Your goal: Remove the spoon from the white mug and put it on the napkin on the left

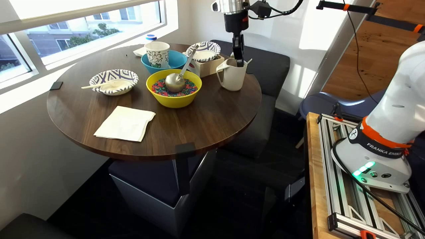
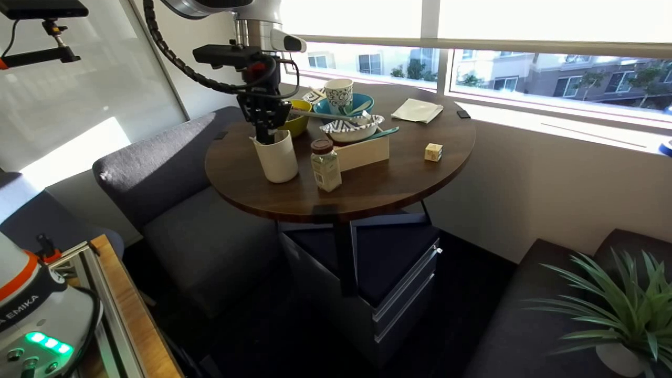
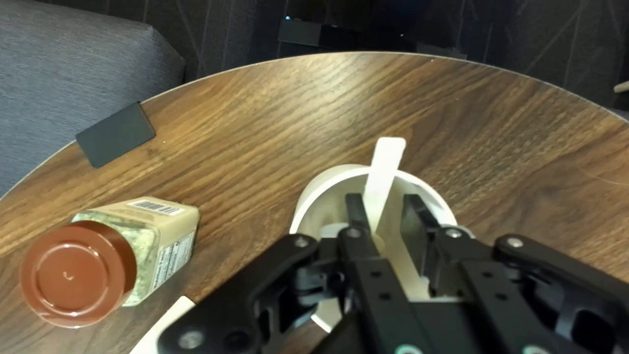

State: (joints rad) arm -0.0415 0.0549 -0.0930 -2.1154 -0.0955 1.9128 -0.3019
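Note:
The white mug (image 1: 232, 81) stands upright near the table's edge in both exterior views. Out of its rim leans the spoon (image 3: 386, 164), its pale flat handle seen from above in the wrist view; its lower end is partly hidden by the fingers. My gripper (image 3: 383, 199) points down into the mug's mouth, jaws partly apart. The handle runs between them, close to the left finger, with a visible gap to the right finger (image 3: 417, 216). A flat cream napkin (image 1: 124, 123) lies across the table, beyond the yellow bowl from the mug, also seen as the napkin (image 2: 417, 111).
A yellow bowl (image 1: 174, 101) with a ladle sits between mug and napkin. A patterned bowl (image 1: 114, 87) holds a utensil. Behind are a blue bowl (image 1: 146, 64) with a cup, and a wooden box (image 2: 367, 154). A red-capped spice jar (image 2: 326, 170) stands beside the mug.

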